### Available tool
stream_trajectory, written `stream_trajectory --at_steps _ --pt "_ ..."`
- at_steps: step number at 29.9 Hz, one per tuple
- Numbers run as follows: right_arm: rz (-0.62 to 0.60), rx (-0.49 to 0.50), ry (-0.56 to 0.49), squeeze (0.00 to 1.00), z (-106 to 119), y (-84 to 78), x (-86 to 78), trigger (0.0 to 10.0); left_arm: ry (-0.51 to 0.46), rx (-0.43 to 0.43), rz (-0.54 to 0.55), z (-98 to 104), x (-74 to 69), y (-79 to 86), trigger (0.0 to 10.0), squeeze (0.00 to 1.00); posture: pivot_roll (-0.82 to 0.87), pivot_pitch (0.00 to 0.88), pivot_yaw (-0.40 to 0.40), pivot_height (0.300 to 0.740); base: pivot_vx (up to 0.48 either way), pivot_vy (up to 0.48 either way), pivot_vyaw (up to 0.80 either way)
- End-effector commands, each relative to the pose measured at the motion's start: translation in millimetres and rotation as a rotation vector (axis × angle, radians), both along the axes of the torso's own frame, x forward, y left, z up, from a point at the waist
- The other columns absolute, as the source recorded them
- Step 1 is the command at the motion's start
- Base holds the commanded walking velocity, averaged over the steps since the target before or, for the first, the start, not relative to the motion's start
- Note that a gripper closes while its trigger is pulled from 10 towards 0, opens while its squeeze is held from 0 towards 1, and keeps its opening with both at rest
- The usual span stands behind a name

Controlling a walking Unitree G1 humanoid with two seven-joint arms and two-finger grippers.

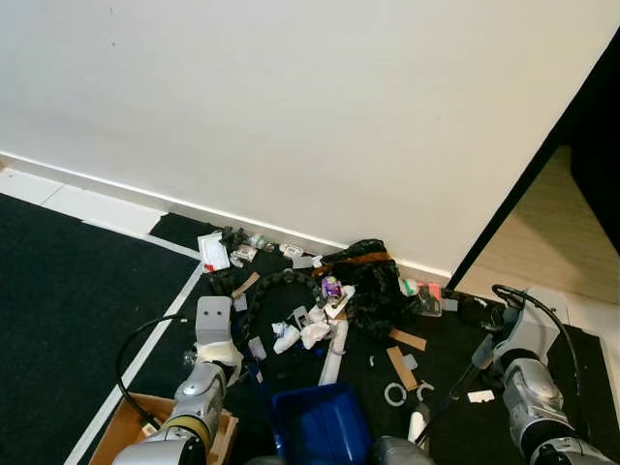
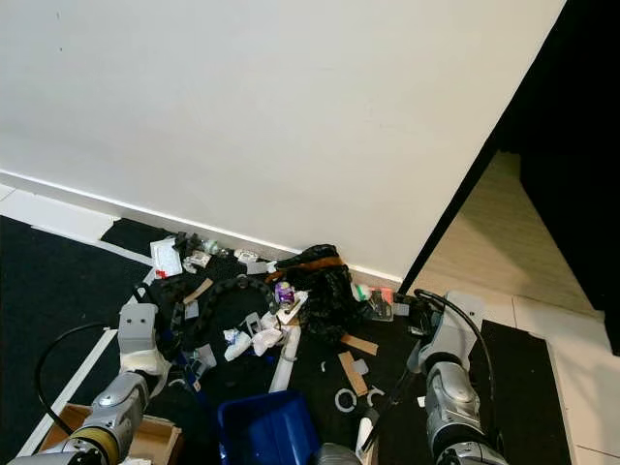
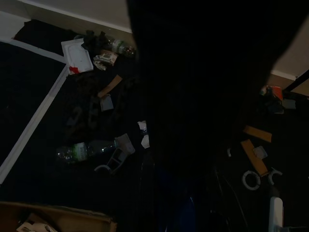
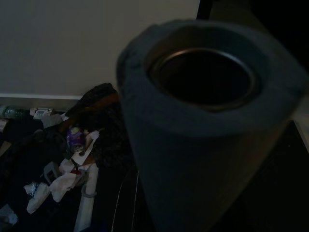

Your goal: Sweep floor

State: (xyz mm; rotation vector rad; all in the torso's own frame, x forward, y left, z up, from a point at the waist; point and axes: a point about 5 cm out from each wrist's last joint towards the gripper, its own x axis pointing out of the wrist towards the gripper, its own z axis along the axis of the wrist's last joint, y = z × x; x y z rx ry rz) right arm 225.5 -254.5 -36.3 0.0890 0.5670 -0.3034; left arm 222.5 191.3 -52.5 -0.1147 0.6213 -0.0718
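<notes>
The robot is standing over a heap of litter lying on the dark floor against the white wall, with a blue dustpan sitting low at its feet, just short of the heap, probably so scraps can be pushed in. The right gripper is gripping a thin dark handle, likely the broom's, running down toward the dustpan. Whether the left gripper is clasping anything, I cannot tell; it is hanging well above the litter's near edge.

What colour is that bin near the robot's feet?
Blue; the bin shows best in the left eye view.
</notes>
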Motion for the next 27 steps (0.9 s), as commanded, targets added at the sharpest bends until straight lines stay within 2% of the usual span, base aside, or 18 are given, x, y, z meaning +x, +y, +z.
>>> stream_trajectory --at_steps 1,16,27 --pt "-0.009 0.041 0.175 0.0 -25.7 6.5 -31.5 10.0 0.058 0.003 -0.008 -7.2 -10.1 2.0 10.0 0.0 0.07 0.009 -0.012 0.74 0.0 0.0 0.0" --pt "-0.007 0.043 0.177 0.0 -25.9 6.3 -31.8 10.0 0.06 -0.003 -0.021 -7.8 -10.4 -1.1 10.0 0.0 0.07 0.004 -0.014 0.74 0.0 0.0 0.0" --pt "-0.006 0.037 0.153 0.0 -22.8 4.6 -28.3 10.0 0.016 -0.023 -0.015 -1.3 -1.2 -1.4 10.0 0.0 0.07 0.034 -0.009 0.74 0.0 0.0 0.0"
